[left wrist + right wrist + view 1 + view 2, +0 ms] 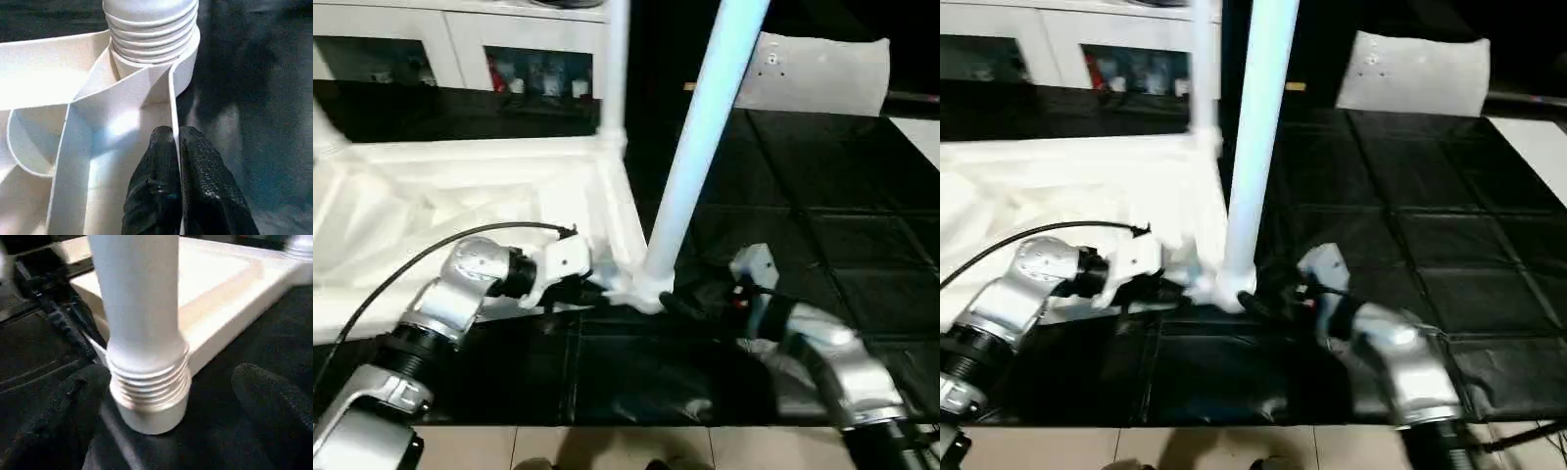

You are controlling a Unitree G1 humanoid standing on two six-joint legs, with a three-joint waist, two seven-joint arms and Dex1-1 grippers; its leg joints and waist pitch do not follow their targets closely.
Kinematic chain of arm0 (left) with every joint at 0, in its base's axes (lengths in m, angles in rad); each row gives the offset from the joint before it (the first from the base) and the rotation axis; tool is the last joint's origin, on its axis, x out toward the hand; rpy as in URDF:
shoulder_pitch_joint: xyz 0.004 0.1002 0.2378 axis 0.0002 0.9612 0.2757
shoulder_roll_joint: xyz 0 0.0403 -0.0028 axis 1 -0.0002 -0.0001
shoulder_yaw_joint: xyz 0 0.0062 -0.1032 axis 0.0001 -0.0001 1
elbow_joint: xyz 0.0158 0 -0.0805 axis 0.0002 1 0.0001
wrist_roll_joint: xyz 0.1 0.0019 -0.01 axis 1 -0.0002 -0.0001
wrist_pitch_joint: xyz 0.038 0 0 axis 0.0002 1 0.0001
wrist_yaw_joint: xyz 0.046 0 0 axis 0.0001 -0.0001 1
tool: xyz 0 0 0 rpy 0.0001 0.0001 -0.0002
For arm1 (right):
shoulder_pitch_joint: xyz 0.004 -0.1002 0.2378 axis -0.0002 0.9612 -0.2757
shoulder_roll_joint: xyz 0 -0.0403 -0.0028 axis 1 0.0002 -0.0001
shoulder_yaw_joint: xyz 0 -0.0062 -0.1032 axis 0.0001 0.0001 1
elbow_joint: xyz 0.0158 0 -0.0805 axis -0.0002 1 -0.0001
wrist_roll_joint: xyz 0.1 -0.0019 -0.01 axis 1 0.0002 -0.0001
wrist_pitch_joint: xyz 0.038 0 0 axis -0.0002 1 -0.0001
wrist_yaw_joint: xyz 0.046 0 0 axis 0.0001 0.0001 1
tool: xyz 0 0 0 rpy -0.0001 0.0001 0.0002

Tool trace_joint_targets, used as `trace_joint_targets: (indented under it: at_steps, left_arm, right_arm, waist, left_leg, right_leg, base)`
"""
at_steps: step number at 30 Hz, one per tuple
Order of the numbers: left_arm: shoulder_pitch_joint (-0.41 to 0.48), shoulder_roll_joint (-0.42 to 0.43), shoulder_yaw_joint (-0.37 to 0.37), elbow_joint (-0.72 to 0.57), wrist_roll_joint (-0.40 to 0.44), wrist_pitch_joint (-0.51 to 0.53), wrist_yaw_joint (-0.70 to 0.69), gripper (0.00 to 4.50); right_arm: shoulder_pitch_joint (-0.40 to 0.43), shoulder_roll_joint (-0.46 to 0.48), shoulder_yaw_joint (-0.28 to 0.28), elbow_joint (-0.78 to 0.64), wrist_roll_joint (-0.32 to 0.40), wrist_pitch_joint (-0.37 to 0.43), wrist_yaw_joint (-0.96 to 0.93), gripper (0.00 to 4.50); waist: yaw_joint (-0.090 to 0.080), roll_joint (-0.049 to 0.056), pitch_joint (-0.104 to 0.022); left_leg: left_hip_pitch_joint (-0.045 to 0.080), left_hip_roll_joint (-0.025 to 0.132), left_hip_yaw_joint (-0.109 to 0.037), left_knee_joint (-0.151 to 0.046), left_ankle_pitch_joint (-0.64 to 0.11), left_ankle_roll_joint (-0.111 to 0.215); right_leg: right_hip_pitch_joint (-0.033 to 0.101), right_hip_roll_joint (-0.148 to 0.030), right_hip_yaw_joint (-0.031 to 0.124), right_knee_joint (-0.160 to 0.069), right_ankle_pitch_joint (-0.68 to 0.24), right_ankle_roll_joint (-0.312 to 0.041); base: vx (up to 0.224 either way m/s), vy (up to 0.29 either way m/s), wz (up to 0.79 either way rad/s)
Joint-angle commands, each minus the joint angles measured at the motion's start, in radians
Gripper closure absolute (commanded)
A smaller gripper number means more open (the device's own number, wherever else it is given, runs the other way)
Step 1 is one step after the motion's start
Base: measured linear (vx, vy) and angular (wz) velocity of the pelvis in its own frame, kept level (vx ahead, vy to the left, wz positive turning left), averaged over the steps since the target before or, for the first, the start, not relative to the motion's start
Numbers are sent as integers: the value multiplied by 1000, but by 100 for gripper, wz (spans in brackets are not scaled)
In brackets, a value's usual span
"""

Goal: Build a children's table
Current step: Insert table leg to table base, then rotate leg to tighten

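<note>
The white tabletop [460,186] lies upside down on the black mat, ribbed underside up. One long white leg [700,147] stands tilted in its near right corner socket, with the ringed end [149,382] showing at the socket. A second leg [616,69] rises upright from the far right corner. My left gripper [592,291] is shut on the tabletop's rim [172,98] just beside that near socket. My right gripper [680,305] is open at the leg's base, with one black finger [73,401] on each side of it and neither squeezing it.
A black mat [822,245] covers the work table under and to the right of the tabletop. A flat white bag [813,73] lies at the back right. White cabinets with glass doors [460,49] stand behind. Tan floor [607,446] shows at the near edge.
</note>
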Motion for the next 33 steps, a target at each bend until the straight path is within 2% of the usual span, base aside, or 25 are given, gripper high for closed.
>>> trace_joint_targets:
  at_steps: [1, 6, 10, 14, 15, 18, 21, 22, 26, 30, 33]
  left_arm:
    - [-17, -3, -73, 11, 11, -43, -97, 450]
    - [-33, -8, -91, 26, 16, -77, -144, 450]
    - [-47, -17, -106, 42, 20, -100, -169, 450]
    - [-53, -22, -109, 49, 20, -108, -182, 450]
    - [-56, -23, -114, 53, 23, -115, -187, 450]
    - [-58, -23, -116, 56, 25, -121, -192, 450]
    - [-58, -21, -119, 64, 28, -130, -201, 450]
    - [-58, -20, -120, 65, 29, -131, -202, 450]
    - [-58, -20, -120, 67, 32, -133, -203, 450]
    - [-61, -17, -120, 78, 31, -137, -205, 450]
    - [-62, -17, -117, 84, 32, -136, -206, 450]
  right_arm:
    - [-29, -20, 25, -14, -6, -1, 54, 2]
    - [-61, -40, 66, 5, -14, 1, 133, 2]
    - [-99, -42, 98, 31, -15, 2, 183, 32]
    - [-121, -45, 117, 53, -25, -1, 211, 66]
    - [-134, -50, 128, 69, -28, -1, 233, 76]
    - [-139, -55, 135, 76, -29, 2, 250, 110]
    - [-148, -69, 153, 90, -33, 10, 285, 121]
    - [-149, -71, 155, 93, -35, 10, 289, 140]
    - [-157, -71, 156, 107, -35, 9, 300, 168]
    - [-165, -69, 164, 114, -35, 17, 319, 177]
    - [-164, -69, 171, 113, -32, 27, 326, 178]
  waist:
    - [-1, 6, -64]
    - [3, 4, -66]
    - [14, 2, -69]
    - [16, -1, -68]
    - [16, -5, -68]
    - [17, -6, -68]
    - [17, -8, -67]
    - [17, -11, -67]
    - [19, -10, -68]
    - [19, -10, -68]
    - [19, -9, -67]
  left_leg:
    - [4, 58, -9, -59, -17, 102]
    - [6, 60, -8, -57, -19, 96]
    - [6, 60, -8, -53, 0, 99]
    - [4, 59, -9, -53, -16, 85]
    - [3, 59, -9, -53, -20, 82]
    - [3, 59, -9, -52, -23, 78]
    - [2, 58, -9, -51, -11, 85]
    - [3, 58, -9, -51, -11, 86]
    - [3, 59, -9, -51, -15, 83]
    - [3, 58, -9, -50, -2, 89]
    - [2, 58, -9, -50, -7, 87]
  right_leg:
    - [62, -91, 57, -56, 31, -268]
    - [60, -92, 57, -54, 24, -270]
    - [61, -93, 56, -47, 55, -276]
    - [62, -94, 56, -49, 16, -268]
    - [62, -94, 56, -48, 6, -263]
    - [61, -94, 56, -48, -1, -262]
    - [61, -93, 55, -46, 13, -261]
    - [61, -93, 55, -47, 11, -260]
    - [61, -94, 55, -47, -2, -258]
    - [61, -92, 54, -43, 25, -266]
    - [62, -93, 54, -45, 14, -262]
  base:
    - [0, 0, 0]
    - [0, 0, 0]
    - [0, 0, 0]
    - [0, 0, 0]
    - [0, 0, 0]
    - [0, 0, 0]
    - [0, 0, 0]
    - [0, 0, 0]
    - [0, 0, 0]
    - [0, 0, 0]
    - [0, 0, 0]
